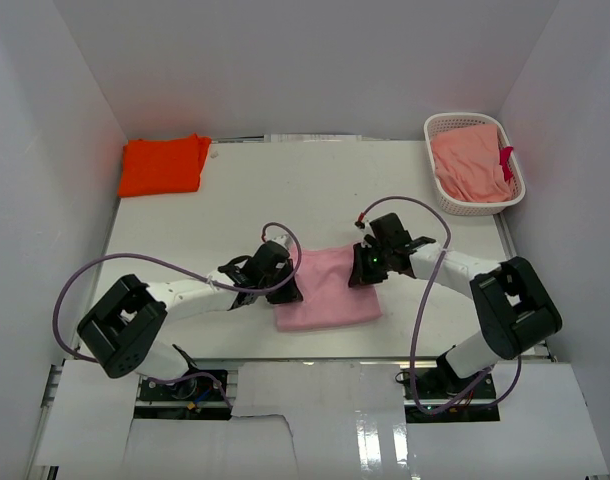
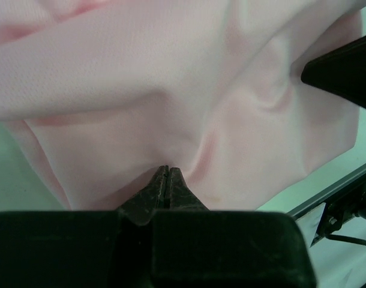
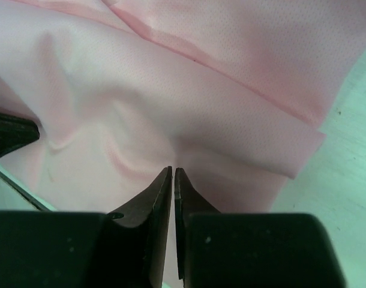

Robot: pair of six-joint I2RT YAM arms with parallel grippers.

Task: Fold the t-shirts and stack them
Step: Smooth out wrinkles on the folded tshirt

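The light pink t-shirt (image 1: pixel 328 290) lies folded into a small rectangle near the table's front middle. It fills the left wrist view (image 2: pixel 171 90) and the right wrist view (image 3: pixel 201 90). My left gripper (image 1: pixel 290 285) is at its left edge, jaws pressed together on a pucker of the pink cloth (image 2: pixel 167 168). My right gripper (image 1: pixel 365 268) is at its right edge. Its jaws (image 3: pixel 173 170) are together but for a hairline slit, on the cloth. The bright orange t-shirt (image 1: pixel 165 165) lies folded at the back left corner, far from both grippers.
A white lattice basket (image 1: pixel 440 130) at the back right holds a salmon-pink cloth (image 1: pixel 472 165) with a red tag. White walls close in the table on three sides. The table's front edge (image 2: pixel 333 186) runs just past the pink t-shirt.
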